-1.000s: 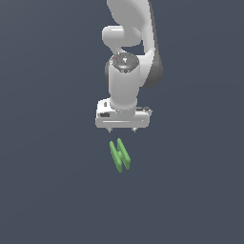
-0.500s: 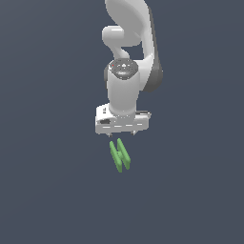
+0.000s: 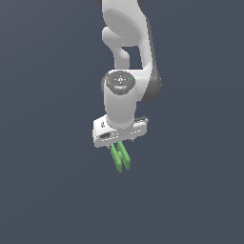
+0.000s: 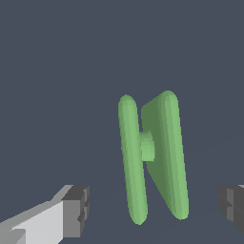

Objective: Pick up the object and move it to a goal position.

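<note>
We are seeing the gripper hanging with jaws wide apart, one dark pad on either flank of the object, neither touching it. In the exterior view the gripper is sitting directly above the object, which is lying on the grey floor, its upper end hidden behind the hand.

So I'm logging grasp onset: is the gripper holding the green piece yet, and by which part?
Nothing is held. In the wrist view the gripper is open, its fingertips set apart on either side of the green piece, touching neither bar.
</note>
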You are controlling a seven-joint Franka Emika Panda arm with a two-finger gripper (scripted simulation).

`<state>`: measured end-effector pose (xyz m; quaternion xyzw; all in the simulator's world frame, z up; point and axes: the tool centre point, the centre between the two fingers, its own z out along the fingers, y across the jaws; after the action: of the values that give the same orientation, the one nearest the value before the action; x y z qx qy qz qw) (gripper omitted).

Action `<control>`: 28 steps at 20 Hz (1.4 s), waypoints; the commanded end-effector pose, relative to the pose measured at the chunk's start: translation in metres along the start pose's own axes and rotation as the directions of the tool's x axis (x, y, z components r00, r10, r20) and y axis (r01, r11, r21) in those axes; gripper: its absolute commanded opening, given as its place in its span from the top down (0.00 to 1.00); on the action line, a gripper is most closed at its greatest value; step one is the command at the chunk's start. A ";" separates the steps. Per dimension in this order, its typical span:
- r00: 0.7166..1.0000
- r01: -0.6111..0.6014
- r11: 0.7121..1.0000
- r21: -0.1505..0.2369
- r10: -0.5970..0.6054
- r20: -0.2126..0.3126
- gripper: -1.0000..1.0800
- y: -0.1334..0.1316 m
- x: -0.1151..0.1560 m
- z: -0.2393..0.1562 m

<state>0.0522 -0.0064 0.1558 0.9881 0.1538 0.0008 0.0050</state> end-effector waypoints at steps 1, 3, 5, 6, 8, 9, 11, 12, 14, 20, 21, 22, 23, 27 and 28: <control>0.999 0.040 0.999 0.004 -0.040 0.000 0.04 0.003 0.006 0.004; 0.998 0.064 0.998 0.006 -0.064 0.000 0.04 0.005 0.009 0.006; 0.997 0.082 0.997 0.008 -0.082 -0.001 0.04 0.006 0.011 0.008; 0.996 0.089 0.996 0.008 -0.089 -0.001 0.04 0.007 0.012 0.008; 0.995 0.099 0.995 0.010 -0.099 -0.001 0.04 0.008 0.014 0.010; 0.995 0.102 0.995 0.010 -0.102 -0.001 0.04 0.008 0.014 0.010; 0.994 0.105 0.994 0.010 -0.105 -0.001 0.04 0.008 0.014 0.010; 0.995 0.101 0.995 0.010 -0.101 -0.001 0.04 0.008 0.014 0.010; 0.995 0.101 0.995 0.010 -0.101 -0.001 0.04 0.008 0.014 0.012; 0.995 0.103 0.995 0.010 -0.103 -0.001 0.04 0.008 0.013 0.036; 0.995 0.104 0.995 0.010 -0.104 -0.001 0.04 0.007 0.013 0.041; 0.995 0.104 0.995 0.010 -0.104 -0.001 0.04 0.008 0.013 0.047; 0.995 0.104 0.994 0.010 -0.104 -0.001 0.04 0.007 0.013 0.051; 0.994 0.105 0.994 0.010 -0.105 -0.001 0.04 0.007 0.013 0.061; 0.994 0.105 0.994 0.010 -0.105 -0.001 0.04 0.008 0.013 0.061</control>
<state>0.0667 -0.0100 0.0963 0.9787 0.2055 -0.0009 -0.0003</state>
